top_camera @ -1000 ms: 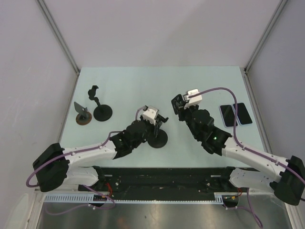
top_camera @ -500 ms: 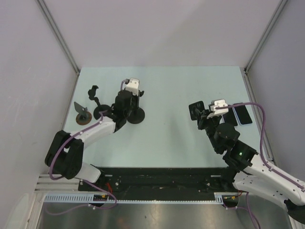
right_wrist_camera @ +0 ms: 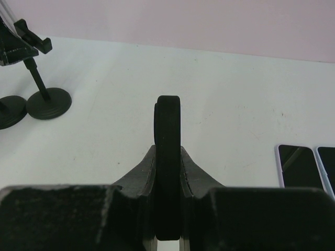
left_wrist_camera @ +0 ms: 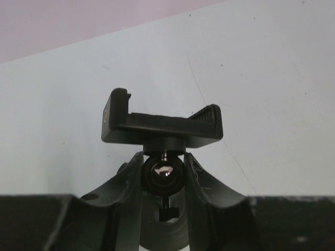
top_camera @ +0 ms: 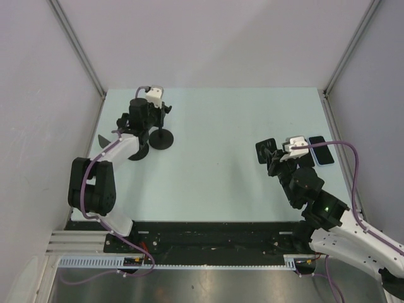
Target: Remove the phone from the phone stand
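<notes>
Right hand (right_wrist_camera: 167,157) tight on phone (right_wrist_camera: 167,120) over open table (right_wrist_camera: 235,104); left hand (left_wrist_camera: 163,159) tight around phone stand (left_wrist_camera: 162,128).

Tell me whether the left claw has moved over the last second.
Yes. The left claw, gripping a stand, has swung left and farther back, away from the phones lying at the right.

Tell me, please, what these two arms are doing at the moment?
The left gripper is clamped around the neck of a phone stand at the far left of the table, and the stand's cradle is empty. The right gripper is shut on a black phone at the right side, near two other phones lying flat. The phone is already off the stand.
</notes>
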Available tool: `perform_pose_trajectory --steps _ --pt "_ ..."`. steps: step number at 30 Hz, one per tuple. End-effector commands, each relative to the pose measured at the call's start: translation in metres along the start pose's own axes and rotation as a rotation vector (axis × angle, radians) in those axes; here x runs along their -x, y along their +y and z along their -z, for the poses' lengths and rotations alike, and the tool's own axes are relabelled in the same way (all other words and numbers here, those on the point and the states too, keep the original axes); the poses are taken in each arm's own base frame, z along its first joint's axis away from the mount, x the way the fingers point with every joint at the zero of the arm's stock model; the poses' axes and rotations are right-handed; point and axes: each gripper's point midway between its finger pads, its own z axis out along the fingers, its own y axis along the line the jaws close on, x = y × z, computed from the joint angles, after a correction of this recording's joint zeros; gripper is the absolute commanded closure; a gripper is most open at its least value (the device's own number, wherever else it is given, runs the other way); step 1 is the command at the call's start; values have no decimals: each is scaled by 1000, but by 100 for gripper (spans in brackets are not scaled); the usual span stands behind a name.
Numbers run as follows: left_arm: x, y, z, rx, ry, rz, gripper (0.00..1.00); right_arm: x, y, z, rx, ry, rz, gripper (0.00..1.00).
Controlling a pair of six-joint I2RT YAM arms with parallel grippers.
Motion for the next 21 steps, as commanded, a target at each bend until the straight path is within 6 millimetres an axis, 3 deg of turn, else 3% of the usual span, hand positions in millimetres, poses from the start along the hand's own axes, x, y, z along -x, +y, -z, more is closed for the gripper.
perform_pose_trajectory --steps 1,10,15,21 --pt "-5 0 -8 -115 17 -102 100 18 0 1 -3 -59 -36 100" --pt "-19 6 7 -160 59 -20 97 15 1 0 -4 -49 -35 100" --pt "-25 11 15 -127 86 -26 90 15 4 -1 9 -47 -35 100" --pt "-19 16 20 -98 74 -35 73 15 2 1 9 -46 -37 100"
